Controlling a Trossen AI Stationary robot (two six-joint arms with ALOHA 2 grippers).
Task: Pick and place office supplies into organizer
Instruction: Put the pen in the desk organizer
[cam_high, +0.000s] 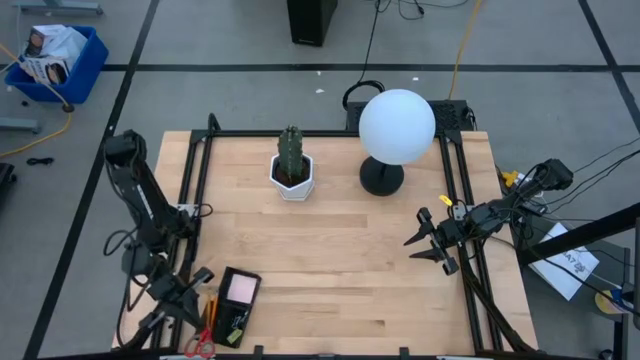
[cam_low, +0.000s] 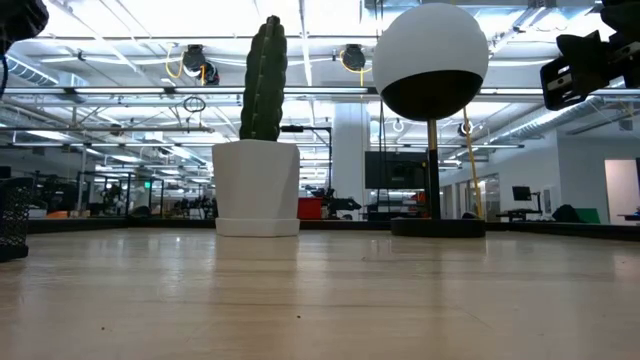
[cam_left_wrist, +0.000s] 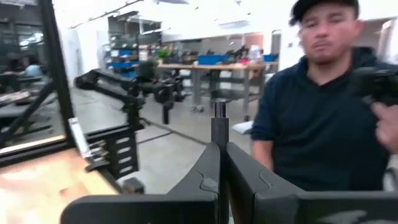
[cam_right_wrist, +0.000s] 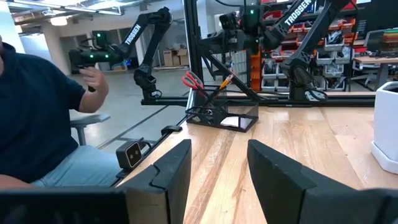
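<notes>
The organizer (cam_high: 236, 304) is a black tray standing at the near left corner of my table (cam_high: 330, 270), close to the front edge. From above, its long axis runs from the table's front edge toward the back, tipped slightly to the right at the far end. Its mesh walls show in my right wrist view, where it sits far across the wood.

A pink sticky-note pad (cam_high: 241, 290) fills the tray's far section. Red-handled scissors (cam_high: 203, 343) stand in it at the near end, handles up and leaning outward, and an orange pencil (cam_high: 211, 309) rises beside them at a slant, its tip tilted away from the handles. A small yellowish item in the near section is too small to name.

My left tool (cam_high: 192, 291) is just beside the tray's left side, fingers pressed together with nothing between them. My right tool (cam_high: 428, 250) waits at the table's right edge, well apart from the tray, its fingers partly open and empty.

A cactus (cam_high: 291, 152) in a white pot and a globe lamp (cam_high: 396, 126) stand at the back. A person (cam_left_wrist: 320, 118) sits beyond the table.
</notes>
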